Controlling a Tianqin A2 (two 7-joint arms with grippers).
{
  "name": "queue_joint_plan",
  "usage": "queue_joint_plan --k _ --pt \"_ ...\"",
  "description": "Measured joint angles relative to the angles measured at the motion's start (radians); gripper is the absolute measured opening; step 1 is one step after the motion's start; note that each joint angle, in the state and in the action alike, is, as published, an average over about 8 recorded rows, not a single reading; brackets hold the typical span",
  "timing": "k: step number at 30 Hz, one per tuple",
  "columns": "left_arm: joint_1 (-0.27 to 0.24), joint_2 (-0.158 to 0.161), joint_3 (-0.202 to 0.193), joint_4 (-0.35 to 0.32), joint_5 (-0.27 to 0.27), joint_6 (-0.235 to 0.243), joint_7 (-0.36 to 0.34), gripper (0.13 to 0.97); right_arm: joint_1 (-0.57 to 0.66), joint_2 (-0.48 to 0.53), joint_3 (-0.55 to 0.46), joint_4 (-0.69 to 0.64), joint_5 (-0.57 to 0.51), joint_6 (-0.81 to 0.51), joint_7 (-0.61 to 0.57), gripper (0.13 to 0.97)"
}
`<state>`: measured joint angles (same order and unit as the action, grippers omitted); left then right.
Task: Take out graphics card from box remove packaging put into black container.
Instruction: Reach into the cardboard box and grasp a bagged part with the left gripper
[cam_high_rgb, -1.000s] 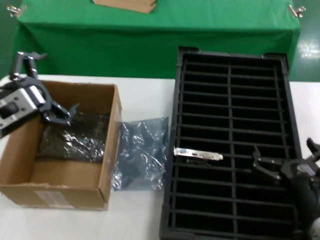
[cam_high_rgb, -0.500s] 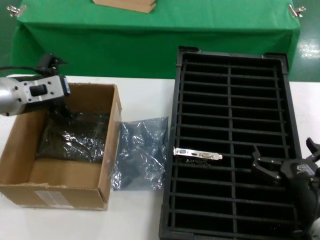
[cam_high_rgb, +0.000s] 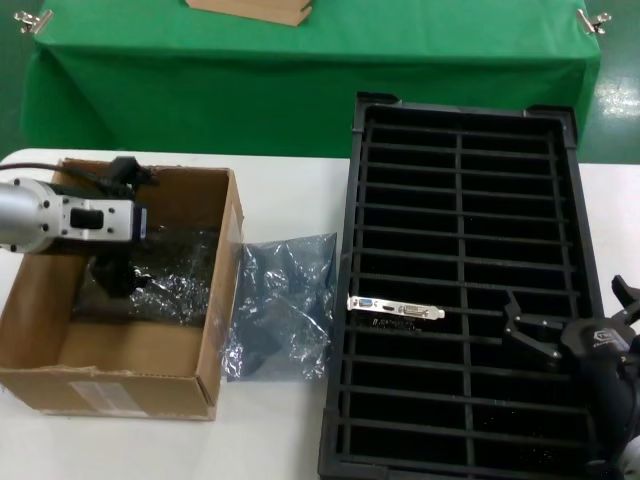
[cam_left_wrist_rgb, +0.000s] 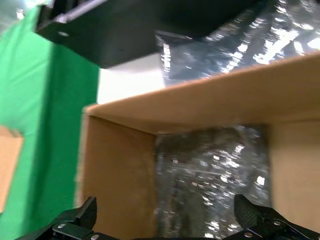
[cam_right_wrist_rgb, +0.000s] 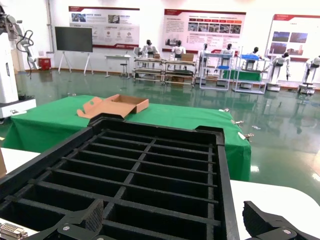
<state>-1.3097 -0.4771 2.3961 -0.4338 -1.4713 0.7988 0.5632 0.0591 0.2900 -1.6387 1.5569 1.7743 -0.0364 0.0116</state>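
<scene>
a bagged card (cam_high_rgb: 150, 275) lies flat on the floor of the box (cam_high_rgb: 120, 375), toward its far end — all that shows is the crinkly, shiny grey-blue bag (cam_left_wrist_rgb: 210, 185) around it, dark underneath with bright glints. the left claw (cam_left_wrist_rgb: 170, 227) is down inside the box, right over that bag; from its wrist camera the two black fingertips (cam_left_wrist_rgb: 250, 212) stand wide apart with the bag between and just beyond them, gripping nothing. whether they touch the plastic i cannot tell. the silver arm (cam_high_rgb: 40, 215) reaches in over the box's left wall.

beside the box, on the white counter (cam_high_rgb: 290, 180), an empty bag (cam_high_rgb: 285, 305) lies crumpled, filling the gap between the box's right wall and the tray (cam_high_rgb: 460, 130). the box has a white label (cam_high_rgb: 105, 395) on its near side.

the tray is big and black, with two columns of narrow slots. a second card (cam_high_rgb: 395, 308) stands in a slot of the left column about halfway down, its silver bracket up, with a blue port at one end.

the right claw (cam_high_rgb: 575, 330) hovers over the tray's near right part, fingers spread and empty.

behind the counter stands a table with a green cloth (cam_high_rgb: 300, 80) and an open, shallow cardboard (cam_high_rgb: 250, 10) box — nothing lies between the left claw and the bagged card.
</scene>
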Motion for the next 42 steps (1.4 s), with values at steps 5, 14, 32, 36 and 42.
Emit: queue_joint_plan --k 5,14,32,36,42 --pt "-0.023 0.034 -0.043 0.116 0.024 0.048 0.098 0.966 0.000 0.000 0.000 0.000 0.000 0.000 0.000 0.966" --pt "-0.056 0.092 -0.106 0.314 0.051 0.056 0.245 0.966 0.000 0.000 0.000 0.000 0.000 0.000 0.000 0.966" --pt "-0.023 0.162 -0.202 0.420 0.078 -0.132 0.317 0.966 0.000 0.000 0.000 0.000 0.000 0.000 0.000 0.966" --pt "-0.014 0.166 -0.211 0.422 0.090 -0.167 0.323 0.966 0.000 0.000 0.000 0.000 0.000 0.000 0.000 0.966" --pt "-0.002 0.166 -0.225 0.424 0.103 -0.221 0.323 0.966 0.000 0.000 0.000 0.000 0.000 0.000 0.000 0.966"
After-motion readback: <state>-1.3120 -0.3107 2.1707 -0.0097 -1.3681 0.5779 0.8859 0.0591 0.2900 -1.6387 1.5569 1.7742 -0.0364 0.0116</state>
